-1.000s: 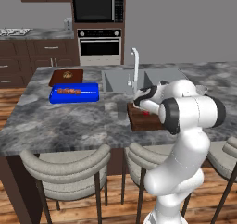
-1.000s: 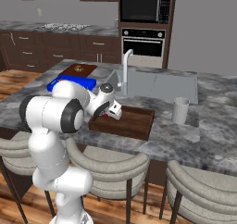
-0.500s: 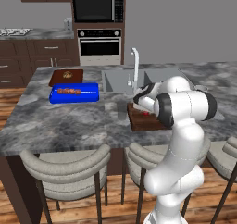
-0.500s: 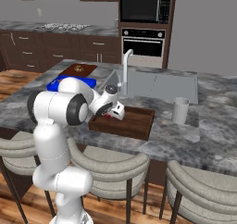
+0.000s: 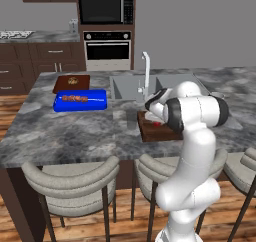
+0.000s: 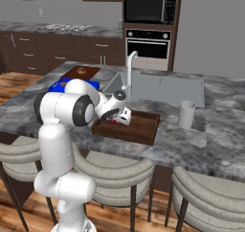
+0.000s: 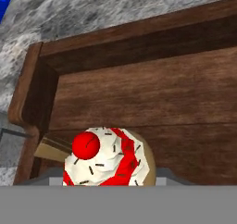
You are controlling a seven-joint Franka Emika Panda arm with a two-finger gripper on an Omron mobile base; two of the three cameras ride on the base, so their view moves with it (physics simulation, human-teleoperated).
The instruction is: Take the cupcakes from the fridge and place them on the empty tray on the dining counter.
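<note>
We are finding the gripper point(image 6: 125, 118) hanging low over the far-left corner of the tray point(image 7: 139, 89), which is sitting on the dining counter point(image 5: 75, 131) just in front of the sink point(image 6: 162, 88). The cupcake point(image 7: 107, 157), white frosting streaked red with a cherry on top, is lying directly below the hand, between the fingers, inside the tray and close to its corner walls. We are judging the fingers to be clasping the cupcake, though their tips are hidden. We are reading the coming move as a straight release and lift.
</note>
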